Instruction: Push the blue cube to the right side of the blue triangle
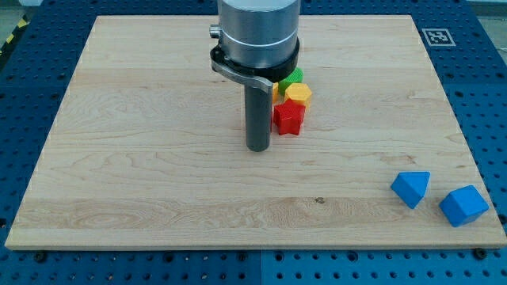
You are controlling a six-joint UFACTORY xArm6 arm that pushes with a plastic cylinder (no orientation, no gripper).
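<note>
The blue triangle (410,188) lies on the wooden board near the view's bottom right. The blue cube (464,206) sits just right of it and slightly lower, close to the board's right corner, a small gap between them. My tip (257,148) rests on the board near the middle, far left of both blue blocks. It stands just left of the red star block (288,118).
A yellow block (299,94) and a green block (294,77) cluster above the red star, partly hidden by the arm's grey housing (257,36). The board's right edge (467,158) runs close by the blue cube. A marker tag (436,36) sits off the board at top right.
</note>
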